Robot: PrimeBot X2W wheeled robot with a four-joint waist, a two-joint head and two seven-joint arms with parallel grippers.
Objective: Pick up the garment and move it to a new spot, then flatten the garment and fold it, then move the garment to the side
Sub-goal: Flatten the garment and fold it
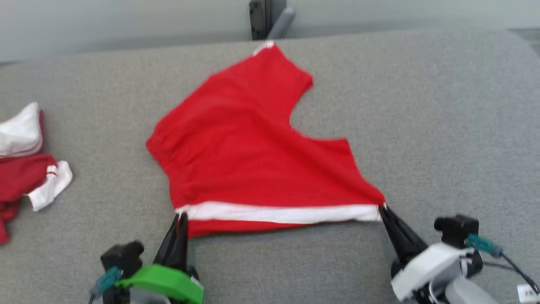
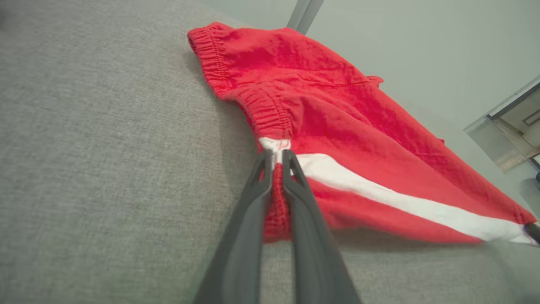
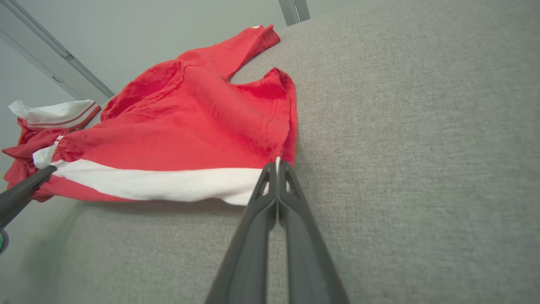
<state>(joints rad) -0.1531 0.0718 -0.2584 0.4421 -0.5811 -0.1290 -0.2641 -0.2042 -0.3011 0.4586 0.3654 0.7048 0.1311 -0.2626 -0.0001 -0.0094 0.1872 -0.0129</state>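
Left gripper [image 1: 182, 217]: You see its two dark fingers almost together in the left wrist view, with a fold of red cloth pinched between them. It grips the near left corner of the garment [image 1: 249, 143].

Left grip place: The fingertips sit where the gathered waistband [image 2: 265, 109] meets the end of the white stripe [image 1: 282, 213].

Right gripper [image 1: 383, 207]: Its fingers are pressed fully together in the right wrist view. The tips pinch the near right corner of the garment, at the other end of the white stripe.

White stripe: It runs nearly straight from one gripper to the other, along the near edge, and looks pulled tight.

Near edge: It seems a little raised, because you can see a dark shadow under it in both wrist views.

Garment: These are red shorts, spread in the middle of the grey fabric surface [image 1: 443, 126]. One leg points away from the robot, the other to the right. One leg reaches almost to the far edge of the surface.

Cloth state: Some soft wrinkles show across the red part. It is not folded.

Other clothes [image 1: 25, 164]: A red and white pile lies at the left edge of the head view, well apart from the garment.

Dark post [image 1: 261, 17]: It stands behind the far edge of the surface, near the tip of the far leg.
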